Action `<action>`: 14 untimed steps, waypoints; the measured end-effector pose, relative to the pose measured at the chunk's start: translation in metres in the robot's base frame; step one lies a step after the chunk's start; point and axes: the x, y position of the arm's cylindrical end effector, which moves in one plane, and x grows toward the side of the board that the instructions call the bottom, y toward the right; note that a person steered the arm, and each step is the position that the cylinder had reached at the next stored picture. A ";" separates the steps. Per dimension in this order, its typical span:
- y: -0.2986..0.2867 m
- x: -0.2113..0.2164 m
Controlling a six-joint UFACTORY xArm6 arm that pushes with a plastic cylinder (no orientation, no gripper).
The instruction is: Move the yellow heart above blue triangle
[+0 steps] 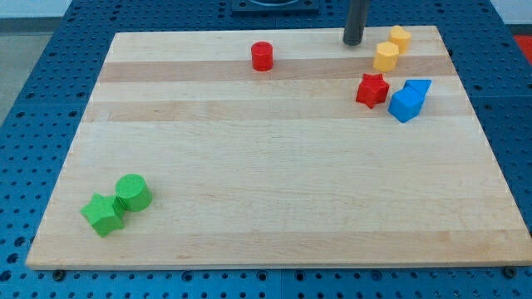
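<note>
Two yellow blocks sit near the board's top right: one [400, 37] by the top edge and one [386, 56] just below and left of it. I cannot tell which of them is the heart. The blue triangle [421, 85] lies below them, touching a blue cube [405, 105] at its lower left. My tip [353, 41] rests on the board near the top edge, left of both yellow blocks and apart from them.
A red star [371, 90] sits left of the blue blocks. A red cylinder [262, 56] stands at the top centre. A green cylinder [132, 192] and a green star-like block [102, 214] touch at the bottom left. The wooden board [266, 166] lies on a blue pegboard.
</note>
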 end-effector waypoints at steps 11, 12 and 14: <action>0.072 0.050; 0.070 0.070; 0.070 0.093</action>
